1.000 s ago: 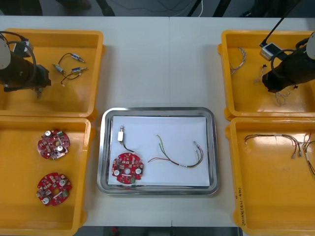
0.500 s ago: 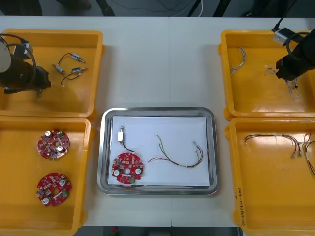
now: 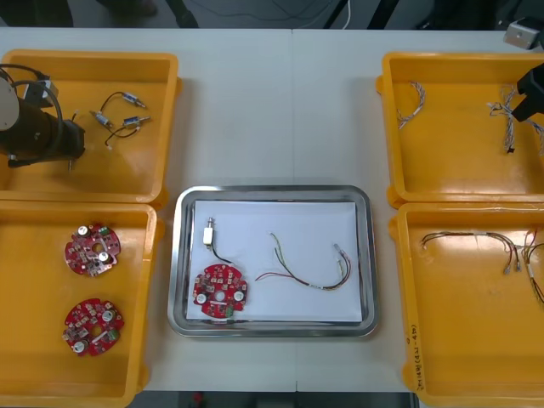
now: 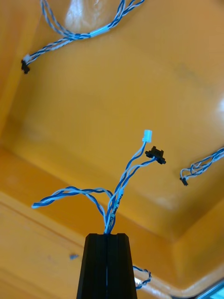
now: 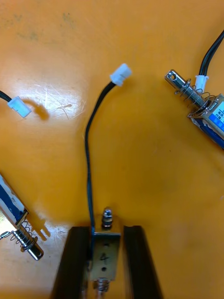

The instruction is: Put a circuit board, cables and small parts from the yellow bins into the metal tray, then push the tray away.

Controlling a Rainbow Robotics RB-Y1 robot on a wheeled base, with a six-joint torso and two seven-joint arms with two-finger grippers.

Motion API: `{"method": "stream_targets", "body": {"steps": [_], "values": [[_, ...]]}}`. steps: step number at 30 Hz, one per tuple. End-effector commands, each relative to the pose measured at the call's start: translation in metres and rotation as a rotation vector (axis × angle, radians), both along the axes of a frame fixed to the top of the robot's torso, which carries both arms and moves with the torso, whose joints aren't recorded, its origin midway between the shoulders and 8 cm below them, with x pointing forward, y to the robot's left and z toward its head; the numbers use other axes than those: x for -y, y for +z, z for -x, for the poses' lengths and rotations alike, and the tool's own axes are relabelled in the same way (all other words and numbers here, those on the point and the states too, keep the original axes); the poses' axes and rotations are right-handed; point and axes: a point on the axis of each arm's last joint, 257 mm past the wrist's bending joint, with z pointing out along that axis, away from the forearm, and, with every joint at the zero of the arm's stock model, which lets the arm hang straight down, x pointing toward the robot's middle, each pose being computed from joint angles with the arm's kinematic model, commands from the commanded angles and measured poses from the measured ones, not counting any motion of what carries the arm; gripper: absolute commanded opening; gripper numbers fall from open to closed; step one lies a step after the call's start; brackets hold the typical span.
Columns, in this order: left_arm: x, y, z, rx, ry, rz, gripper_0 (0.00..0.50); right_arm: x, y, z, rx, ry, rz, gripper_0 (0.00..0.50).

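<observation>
One gripper holds a load: the right gripper (image 4: 107,237), above the far right bin (image 3: 450,149), is pinched shut on a blue-white cable (image 4: 122,184). The left gripper (image 5: 106,231), in the far left bin (image 3: 127,174), is closing on a small part (image 5: 103,254) trailing a black lead (image 5: 88,154). Between the bins, the tray (image 3: 272,192) holds a board (image 3: 220,291), a second part (image 3: 209,234) and a red-yellow cable (image 3: 310,274).

table (image 3: 280,110) bare beyond tray (image 3: 272,191), bins (image 3: 172,127) flanking

Overhead; wrist close-ups inside yellow bins (image 3: 127,170)
</observation>
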Motion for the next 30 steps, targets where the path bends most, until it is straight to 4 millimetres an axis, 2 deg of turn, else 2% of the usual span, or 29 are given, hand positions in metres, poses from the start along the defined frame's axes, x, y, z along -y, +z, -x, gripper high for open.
{"method": "stream_targets", "body": {"steps": [1, 8, 15, 21, 22, 25, 30], "values": [[0.009, -0.008, 0.001, -0.004, -0.109, -0.061, 0.0, 0.011, 0.057, 0.002, 0.086, 0.02, 0.055, 0.0], [0.009, -0.008, 0.001, -0.004, -0.11, -0.059, 0.0, -0.016, 0.085, -0.001, 0.2, 0.105, 0.095, 0.0], [0.012, -0.007, 0.003, -0.012, -0.111, -0.048, 0.0, -0.055, 0.082, 0.011, 0.237, 0.233, 0.069, 0.0], [0.013, 0.005, 0.006, -0.02, -0.11, -0.037, 0.0, -0.111, 0.078, 0.029, 0.25, 0.411, 0.125, 0.0], [0.014, 0.009, 0.009, -0.028, -0.11, -0.032, 0.0, -0.129, 0.077, 0.037, 0.252, 0.447, 0.126, 0.0], [0.016, 0.018, 0.015, -0.045, -0.113, -0.027, 0.0, -0.166, 0.07, 0.054, 0.245, 0.515, 0.118, 0.0], [0.017, 0.03, 0.023, -0.063, -0.111, -0.03, 0.0, -0.217, 0.051, 0.081, 0.22, 0.635, 0.115, 0.0]]}}
